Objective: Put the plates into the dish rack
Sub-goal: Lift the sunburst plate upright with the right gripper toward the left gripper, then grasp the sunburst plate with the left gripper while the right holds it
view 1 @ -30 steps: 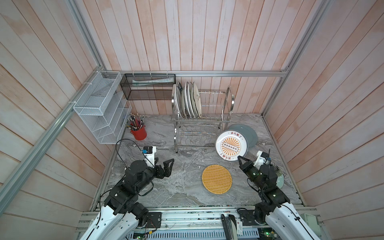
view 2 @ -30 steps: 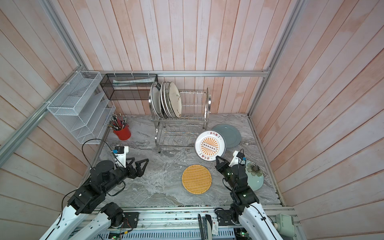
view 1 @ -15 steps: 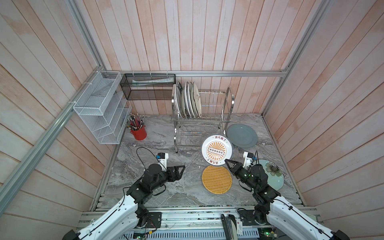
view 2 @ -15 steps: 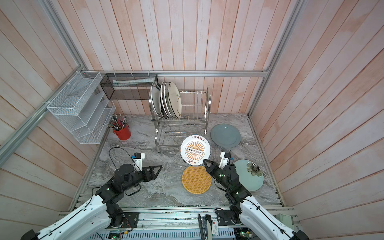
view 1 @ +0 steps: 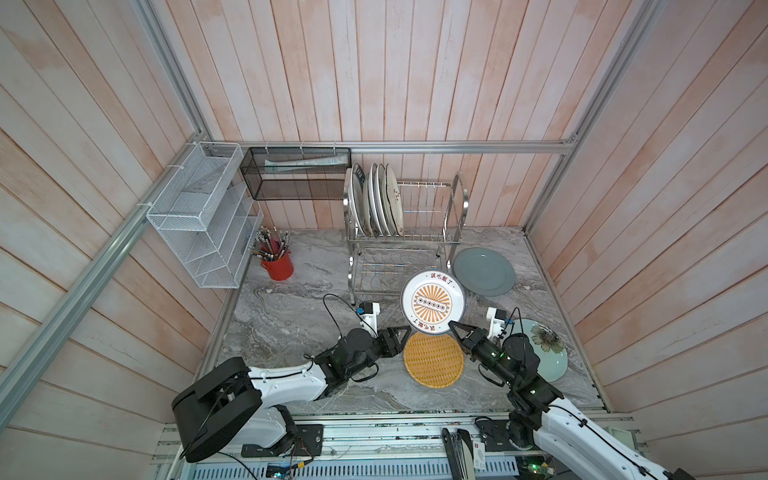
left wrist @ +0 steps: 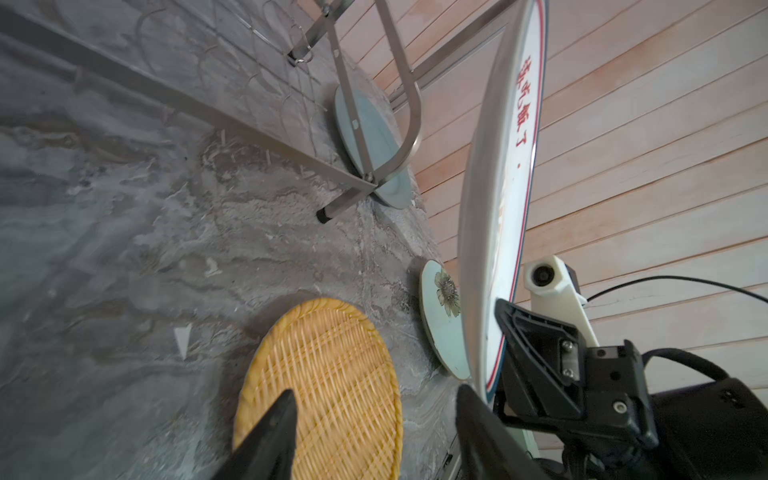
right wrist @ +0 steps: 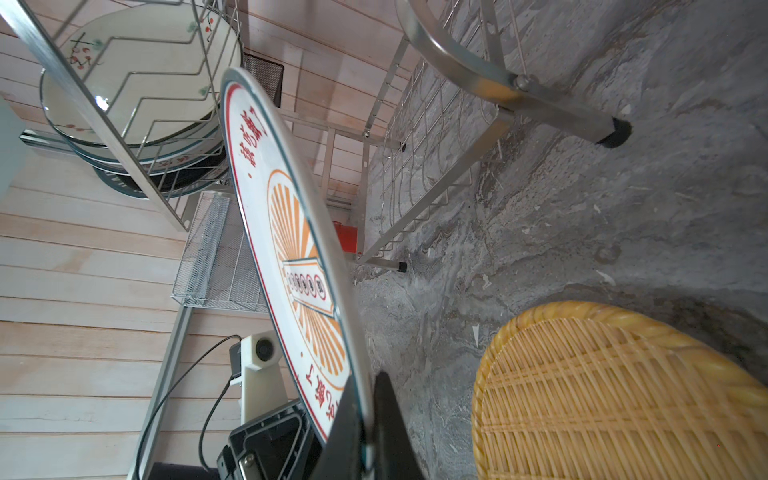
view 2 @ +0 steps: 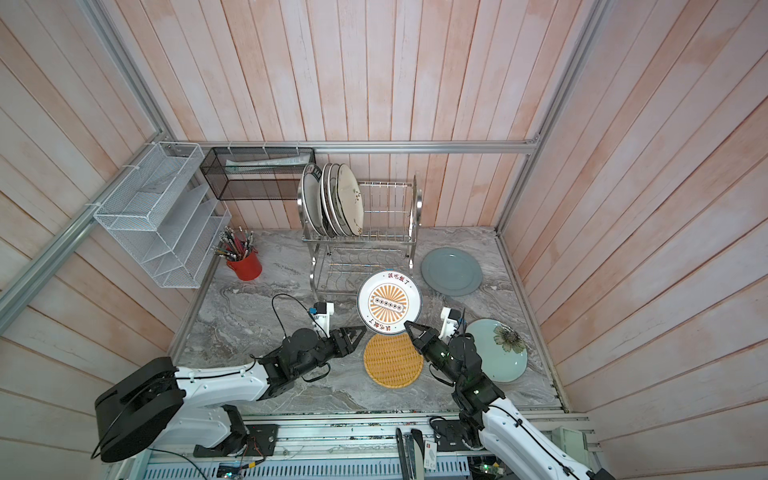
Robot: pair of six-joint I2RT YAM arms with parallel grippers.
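Changed: my right hand (right wrist: 368,415) has swung the sunburst plate (view 1: 432,302) away from the grey-blue plate (view 1: 483,271) to mid-bench, in front of the dish rack (view 1: 459,199) lower tier. My left arm has come in from the left side to meet it.
Right hand: clamped on the sunburst plate's near rim, same as a second ago. The plate is off the bench (view 1: 291,316), tilted, with its face turned up toward the top cameras.
Left hand (left wrist: 374,392): jaws apart, narrower than a second ago. Nothing is between them in the left wrist view. The tips are just beside the plate's lower-left rim; I can't tell if one touches it.
Rack: racked plates (view 1: 380,199) stand upright, bunched at the left end of the upper tier. The remaining prongs are bare, and so is the lower tier.
Still on bench: the woven plate (view 1: 433,359) lies flat under the held plate's near edge. The grey-blue plate is flat by the rack's right foot. The teal flower plate (view 1: 548,353) is flat at right, and more of it shows now the right arm has shifted.
Meaning: looks to me like a handover or two-hand regrip is being set up. The open slots sit left of my right arm's reach, so the left taking over makes sense. After this plate, three are left to load.
Watch: the left jaws need the rim squarely between them before the right lets go, or the plate drops onto the woven one.
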